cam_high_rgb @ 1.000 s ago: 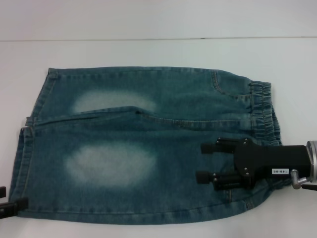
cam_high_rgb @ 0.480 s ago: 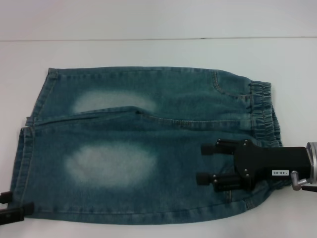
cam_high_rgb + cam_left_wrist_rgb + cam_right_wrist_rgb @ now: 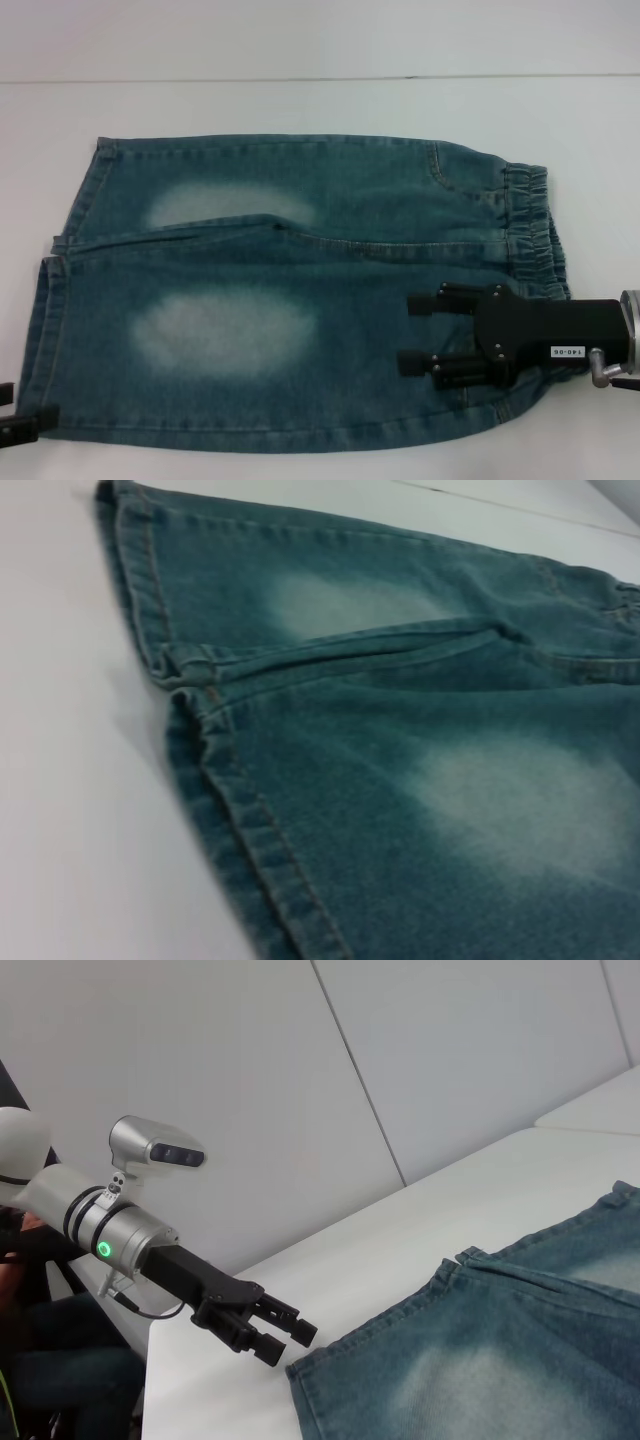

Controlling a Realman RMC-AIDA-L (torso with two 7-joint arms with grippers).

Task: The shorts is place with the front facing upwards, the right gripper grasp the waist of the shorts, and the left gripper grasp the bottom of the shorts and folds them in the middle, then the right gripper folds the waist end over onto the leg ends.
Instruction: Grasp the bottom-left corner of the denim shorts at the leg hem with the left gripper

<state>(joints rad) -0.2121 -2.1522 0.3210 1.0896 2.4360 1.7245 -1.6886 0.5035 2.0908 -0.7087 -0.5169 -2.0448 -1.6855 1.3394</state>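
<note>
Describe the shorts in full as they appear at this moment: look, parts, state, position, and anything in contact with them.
The shorts are blue-green denim with two pale faded oval patches. They lie flat and unfolded on the white table, legs side by side. The puckered elastic waist of the shorts points to the robot's right; the stitched leg hems lie to its left. The right gripper is open over the near side by the waist; contact cannot be judged. The left gripper sits just off the near hem corner.

Shorts (image 3: 300, 290): blue-green denim cloth, matt, showing faded pale patches and stitched seams. Counter (image 3: 300, 105): white, smooth, looking matt. Right claw (image 3: 421, 333): matt black. Left claw (image 3: 282, 1338): matt black, wrist showing silvery metal.
</note>
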